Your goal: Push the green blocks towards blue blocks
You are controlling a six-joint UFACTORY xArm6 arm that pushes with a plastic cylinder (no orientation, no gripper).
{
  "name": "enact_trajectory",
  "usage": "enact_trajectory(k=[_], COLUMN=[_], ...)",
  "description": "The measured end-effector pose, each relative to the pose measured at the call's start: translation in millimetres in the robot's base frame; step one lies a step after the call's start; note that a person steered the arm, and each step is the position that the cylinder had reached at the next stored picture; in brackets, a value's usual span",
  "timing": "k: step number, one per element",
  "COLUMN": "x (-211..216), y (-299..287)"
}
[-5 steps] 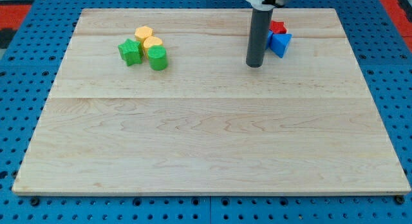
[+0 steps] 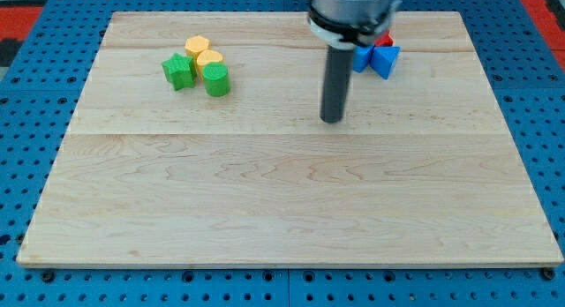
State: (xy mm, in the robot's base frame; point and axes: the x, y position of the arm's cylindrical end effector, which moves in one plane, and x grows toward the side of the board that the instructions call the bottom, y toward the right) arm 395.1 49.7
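A green star-shaped block (image 2: 178, 71) and a green cylinder (image 2: 217, 81) sit at the view's upper left, touching two yellow blocks. A blue triangular block (image 2: 386, 60) lies at the upper right, with another blue block (image 2: 361, 59) beside it partly hidden by the rod. My tip (image 2: 331, 120) rests on the board near the middle, well right of the green blocks and below-left of the blue ones, touching no block.
Two yellow blocks (image 2: 204, 56) sit above and between the green ones. A red block (image 2: 382, 38) lies just above the blue blocks. The wooden board (image 2: 282, 210) lies on a blue pegboard.
My tip has moved down and slightly left, away from the blue and red blocks. No block has moved.
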Motion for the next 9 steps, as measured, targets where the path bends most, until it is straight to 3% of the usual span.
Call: enact_trajectory(k=[1, 2, 5, 9], x=[-62.4, -79.4, -98.4, -111.6], y=[-4.2, -88.7, -163.2, -140.9])
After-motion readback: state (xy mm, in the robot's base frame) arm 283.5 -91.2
